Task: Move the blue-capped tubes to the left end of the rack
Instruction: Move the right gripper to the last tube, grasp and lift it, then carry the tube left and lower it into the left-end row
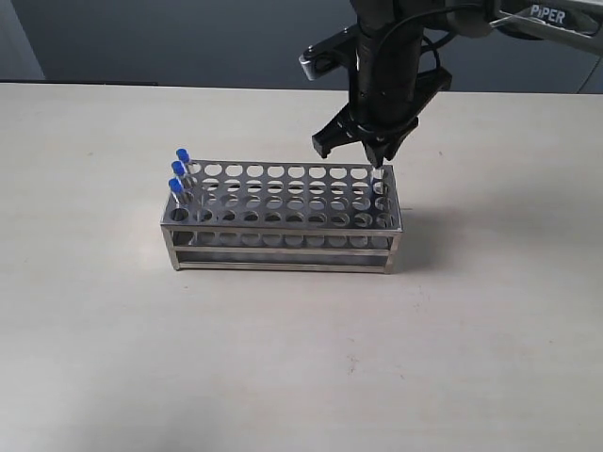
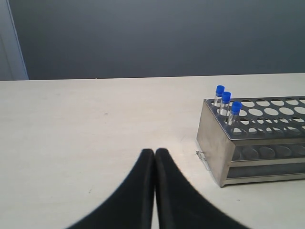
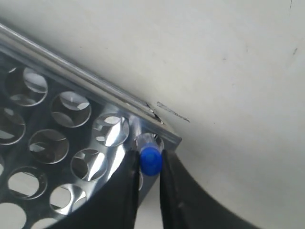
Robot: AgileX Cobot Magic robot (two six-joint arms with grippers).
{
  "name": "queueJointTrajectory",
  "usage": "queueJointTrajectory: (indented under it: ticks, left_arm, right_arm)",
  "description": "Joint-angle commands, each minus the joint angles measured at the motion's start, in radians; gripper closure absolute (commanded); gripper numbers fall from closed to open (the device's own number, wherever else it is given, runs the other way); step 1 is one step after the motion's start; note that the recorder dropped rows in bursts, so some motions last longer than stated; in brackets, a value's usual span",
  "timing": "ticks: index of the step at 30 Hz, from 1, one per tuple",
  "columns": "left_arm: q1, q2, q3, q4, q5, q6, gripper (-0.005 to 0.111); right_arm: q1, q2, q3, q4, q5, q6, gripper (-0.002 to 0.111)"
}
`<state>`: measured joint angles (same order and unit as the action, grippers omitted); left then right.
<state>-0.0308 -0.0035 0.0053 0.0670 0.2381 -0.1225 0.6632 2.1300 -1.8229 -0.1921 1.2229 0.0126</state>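
The shiny metal rack [image 1: 283, 247] stands mid-table. Three blue-capped tubes [image 1: 177, 169] stand upright in holes at its left end, also seen in the left wrist view [image 2: 226, 97]. A fourth blue-capped tube [image 3: 150, 161] sits in the far right corner hole of the rack [image 3: 57, 59]. My right gripper [image 3: 150, 158] is shut on its blue cap, a finger pressing each side. In the exterior view that gripper [image 1: 377, 158] hangs over the corner and hides the cap; only the clear tube [image 1: 378, 176] shows below. My left gripper [image 2: 155, 151] is shut and empty, well above the table, left of the rack [image 2: 214, 143].
The rack's other holes show no tubes. Bare beige table [image 1: 301, 358] lies all round the rack. A dark wall [image 1: 188, 38] runs behind the table's far edge. The left arm does not show in the exterior view.
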Motion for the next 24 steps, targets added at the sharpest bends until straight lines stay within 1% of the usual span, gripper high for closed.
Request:
queueJointTrajectory:
  ticks: [1,17,21,24]
  left_arm:
    - [-0.004,0.003,-0.005,0.001,-0.007,-0.001,0.106]
    - [-0.004,0.003,-0.005,0.001,-0.007,-0.001,0.106]
    - [-0.004,0.003,-0.005,0.001,-0.007,-0.001,0.106]
    - [-0.004,0.003,-0.005,0.001,-0.007,-0.001,0.106]
  right_arm:
    - [-0.004,-0.045,0.004,-0.008,-0.002,-0.013,0.109]
    - [-0.001,-0.247,0.004,0.005,-0.002,-0.013,0.109]
    - [0.027,-0.272,0.004,-0.002,-0.002,-0.013,0.109]
    - [0.067,-0.284,0.004,-0.002,-0.002,-0.013,0.109]
